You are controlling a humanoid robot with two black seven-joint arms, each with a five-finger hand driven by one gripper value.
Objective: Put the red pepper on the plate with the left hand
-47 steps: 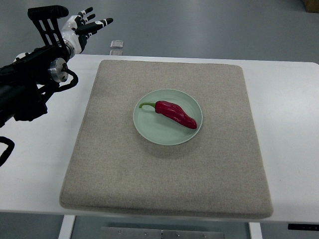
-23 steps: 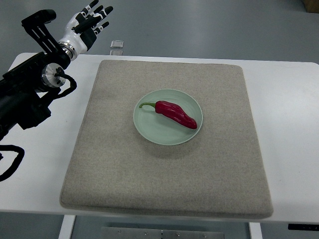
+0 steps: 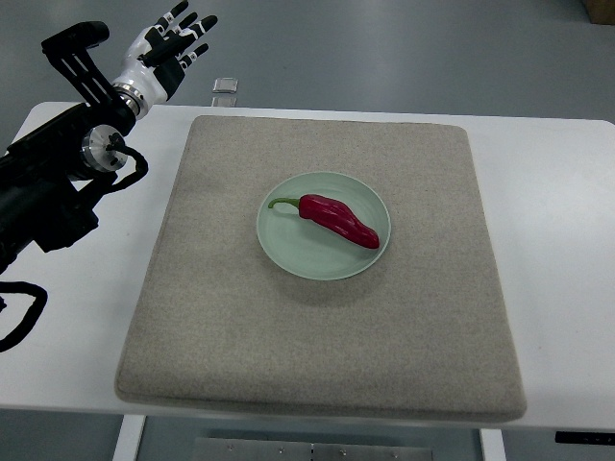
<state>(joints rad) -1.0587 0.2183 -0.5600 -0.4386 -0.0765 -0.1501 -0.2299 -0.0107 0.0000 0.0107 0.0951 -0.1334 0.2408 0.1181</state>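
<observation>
A red pepper (image 3: 339, 220) with a green stem lies across the pale green plate (image 3: 298, 250), stem end to the left. The plate sits near the middle of a beige mat (image 3: 211, 317). My left hand (image 3: 173, 43) is raised beyond the table's far left corner, well away from the plate, fingers spread and holding nothing. Its black arm runs down along the left edge of the picture. The right arm does not show.
The white table (image 3: 557, 240) surrounds the mat on all sides but the near one. A small clear object (image 3: 225, 86) rests at the table's far edge, just right of my left hand. Grey floor lies beyond.
The left hand rose and pulled back toward the far left corner during the first half second; since then it has barely moved. Pepper and plate are unchanged.
</observation>
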